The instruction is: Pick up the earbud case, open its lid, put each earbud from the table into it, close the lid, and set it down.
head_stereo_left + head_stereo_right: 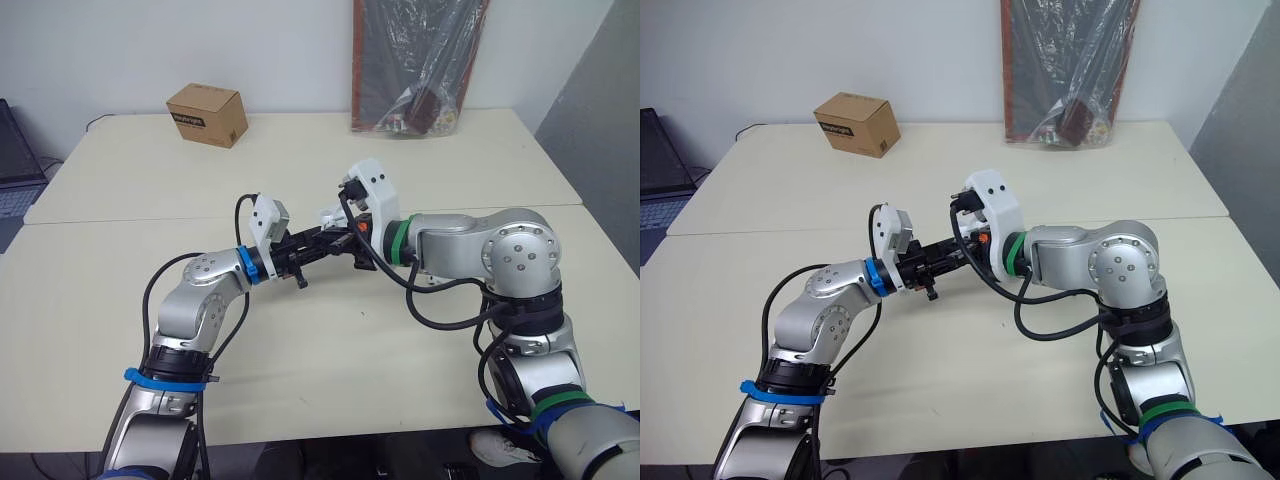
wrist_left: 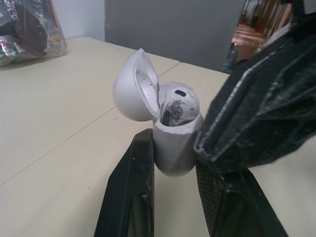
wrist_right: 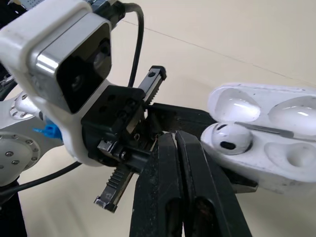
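So the earbud case (image 2: 173, 145) is hanging in the air over the middle of the table (image 1: 120, 300). My left gripper (image 2: 174, 160) is clamping it by the lower body, one black finger on each side. The lid (image 2: 131, 94) is tipped back on its hinge, and one earbud (image 2: 180, 101) is sitting in its socket. From the right wrist view, the other socket (image 3: 296, 154) is looking empty, so I'm guessing we're about halfway through the loading part. My right gripper (image 3: 175, 137) is pinched closed, fingers pressed flat together with nothing between them that I can make out. It's parked just beside the case on the seated bud's side. I can't tell if it's actually touching the rim or only very close. As for handling, I'm treating this thing as light, hard and glossy, so probably slippery, and the rounded shape could squirt out of a hard squeeze. I'm thinking the safe hold is right where the left one is now, on the body below the seam and well off the lid. That hinge looks like the fragile bit, and I wouldn't push sideways on it. The loose bud should be even fiddlier, being tiny and slick, so a gentle pinch seems right. Further out, a cardboard box (image 1: 207, 114) and a plastic-wrapped bundle (image 1: 420, 60) are sitting at the far edge of the table, well apart from the action.
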Available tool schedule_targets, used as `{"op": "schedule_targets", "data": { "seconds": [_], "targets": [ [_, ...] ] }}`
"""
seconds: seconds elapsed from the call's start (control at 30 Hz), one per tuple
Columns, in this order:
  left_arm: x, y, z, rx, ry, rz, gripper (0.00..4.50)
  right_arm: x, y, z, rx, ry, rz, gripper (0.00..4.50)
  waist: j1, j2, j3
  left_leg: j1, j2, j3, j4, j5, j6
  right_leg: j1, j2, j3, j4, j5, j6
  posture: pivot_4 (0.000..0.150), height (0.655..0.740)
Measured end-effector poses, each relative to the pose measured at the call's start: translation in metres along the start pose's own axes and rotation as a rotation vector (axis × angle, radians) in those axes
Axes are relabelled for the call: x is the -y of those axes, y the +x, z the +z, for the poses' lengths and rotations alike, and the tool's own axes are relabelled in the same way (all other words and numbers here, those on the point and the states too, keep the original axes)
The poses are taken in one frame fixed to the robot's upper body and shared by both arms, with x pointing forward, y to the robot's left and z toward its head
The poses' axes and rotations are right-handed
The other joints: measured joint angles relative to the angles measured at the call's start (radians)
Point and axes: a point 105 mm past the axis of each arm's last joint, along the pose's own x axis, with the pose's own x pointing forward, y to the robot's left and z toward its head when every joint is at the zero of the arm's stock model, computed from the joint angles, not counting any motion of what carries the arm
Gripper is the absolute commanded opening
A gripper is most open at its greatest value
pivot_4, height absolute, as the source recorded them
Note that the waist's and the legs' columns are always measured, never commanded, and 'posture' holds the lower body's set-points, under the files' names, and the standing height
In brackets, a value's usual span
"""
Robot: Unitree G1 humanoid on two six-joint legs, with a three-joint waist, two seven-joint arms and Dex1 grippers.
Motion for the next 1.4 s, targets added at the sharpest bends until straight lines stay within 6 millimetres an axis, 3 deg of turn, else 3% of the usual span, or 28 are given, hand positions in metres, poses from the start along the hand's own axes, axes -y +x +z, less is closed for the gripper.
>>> {"op": "schedule_targets", "data": {
  "seconds": [0.17, 0.33, 0.43, 0.6, 0.7, 0.87, 1.07, 1.4],
  "targets": [
    [-0.002, -0.001, 0.002, 0.009, 0.001, 0.005, 0.85, -0.012, -0.001, -0.005, -0.019, -0.004, 0.080, 0.06, 0.000, 0.000, 0.000, 0.000, 0.000, 0.000, 0.000, 0.000, 0.000, 0.000, 0.000, 0.000, 0.000, 0.000, 0.000, 0.150, 0.7400],
    [-0.004, -0.004, 0.004, 0.016, -0.006, 0.001, 0.85, -0.018, -0.031, -0.003, -0.002, -0.061, 0.172, 0.06, 0.002, 0.000, 0.000, 0.000, -0.001, 0.000, 0.000, 0.000, 0.000, 0.000, -0.001, 0.000, -0.001, 0.000, 0.000, 0.150, 0.7400],
    [-0.007, -0.014, 0.006, 0.018, -0.034, -0.023, 0.85, -0.010, -0.059, -0.005, 0.032, -0.142, 0.117, 0.06, 0.010, 0.000, 0.000, 0.000, -0.001, 0.000, 0.000, 0.000, 0.000, 0.001, -0.001, -0.001, -0.001, 0.000, 0.000, 0.150, 0.7400],
    [0.000, -0.028, 0.013, 0.049, -0.065, -0.156, 0.85, 0.019, -0.087, -0.035, -0.026, -0.208, -0.048, 0.06, 0.014, 0.000, 0.000, 0.001, -0.001, 0.000, 0.000, 0.000, 0.000, 0.001, 0.000, 0.000, -0.001, 0.000, 0.001, 0.150, 0.7400],
    [0.007, -0.034, 0.015, 0.047, -0.075, -0.241, 0.85, 0.048, -0.097, -0.057, -0.088, -0.145, -0.144, 0.65, 0.014, 0.000, 0.000, 0.003, -0.001, 0.001, 0.001, 0.000, 0.000, 0.003, 0.000, 0.001, -0.001, -0.001, 0.001, 0.150, 0.7400],
    [0.015, -0.038, 0.012, 0.044, -0.091, -0.336, 0.85, 0.098, -0.106, -0.085, -0.136, -0.099, -0.319, 2.44, 0.014, 0.000, 0.000, 0.004, -0.001, 0.002, 0.001, 0.000, 0.000, 0.003, 0.000, 0.002, -0.001, -0.001, 0.002, 0.150, 0.7400],
    [0.019, -0.038, 0.012, 0.037, -0.101, -0.376, 0.85, 0.125, -0.112, -0.091, -0.140, -0.136, -0.412, 4.45, 0.014, 0.000, 0.000, 0.004, -0.001, 0.002, 0.001, 0.000, 0.000, 0.003, 0.000, 0.002, -0.001, -0.001, 0.001, 0.150, 0.7400],
    [0.026, -0.038, 0.016, 0.034, -0.085, -0.392, 0.85, 0.137, -0.104, -0.122, -0.221, -0.129, -0.379, 4.45, 0.014, 0.000, 0.000, 0.006, -0.001, 0.002, 0.001, 0.000, 0.000, 0.004, 0.000, 0.002, 0.000, 0.000, 0.001, 0.150, 0.7400]
  ]
}}
